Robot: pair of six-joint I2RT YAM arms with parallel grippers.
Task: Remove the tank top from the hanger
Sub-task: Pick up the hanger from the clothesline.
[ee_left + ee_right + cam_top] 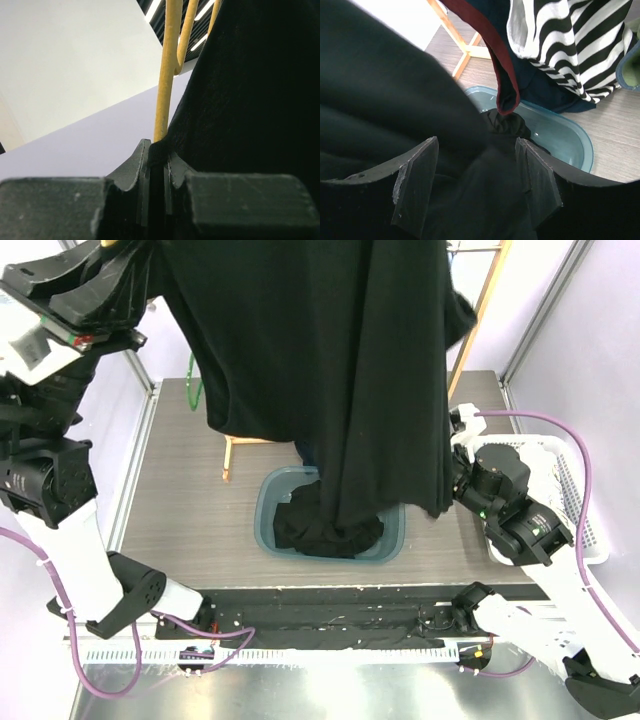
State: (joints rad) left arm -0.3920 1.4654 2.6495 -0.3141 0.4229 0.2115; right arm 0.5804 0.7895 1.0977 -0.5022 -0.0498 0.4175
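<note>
Left pincer is pinched tight on the edge of the black tank top right beside the yellow hanger, right pincer is spread wide with cloth bunched between its fingers, and the top hangs down above the blue tub on the surface.

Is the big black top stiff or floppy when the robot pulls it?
Probably very floppy: the black tank top hangs in long folds, sagging toward the blue bin. Likely light, since the left gripper holds it by one pinched edge beside the yellow hanger. Pushed, it would likely crumple.
</note>
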